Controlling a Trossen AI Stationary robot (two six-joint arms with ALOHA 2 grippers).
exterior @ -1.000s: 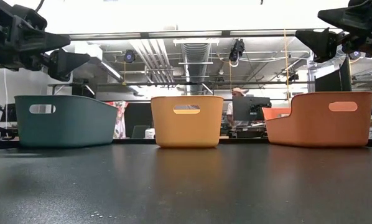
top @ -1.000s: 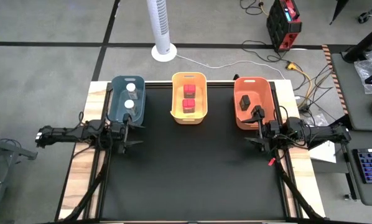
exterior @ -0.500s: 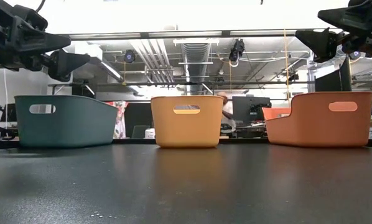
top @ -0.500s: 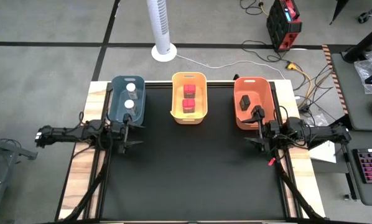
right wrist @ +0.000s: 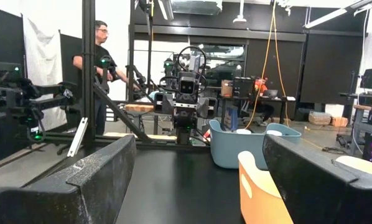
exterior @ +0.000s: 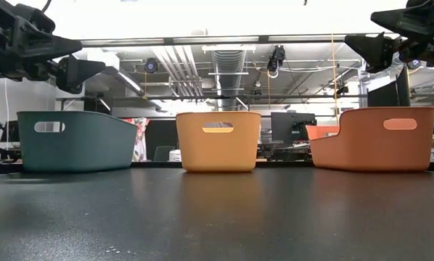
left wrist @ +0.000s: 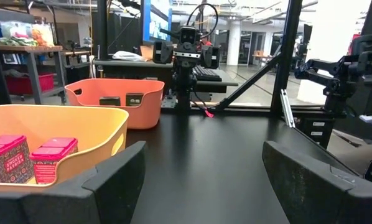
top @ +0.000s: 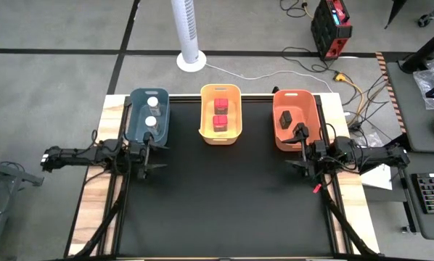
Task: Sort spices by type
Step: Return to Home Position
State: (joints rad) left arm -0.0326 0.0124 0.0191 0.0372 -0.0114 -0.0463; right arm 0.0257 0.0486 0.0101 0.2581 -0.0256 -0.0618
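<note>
The spices lie in three bins along the far edge. Two white-lidded jars sit in the blue bin, two red tins in the yellow bin, and two dark jars in the orange bin. My left gripper hovers open at the table's left edge, just near of the blue bin, pointing level toward the right. My right gripper hovers open at the right edge, near the orange bin's near end, pointing left. Neither has anything between its fingers.
A black mat covers the table between wooden side strips. A white tower fan stands on the floor beyond the far edge. A person stands behind the left arm's frame in the room.
</note>
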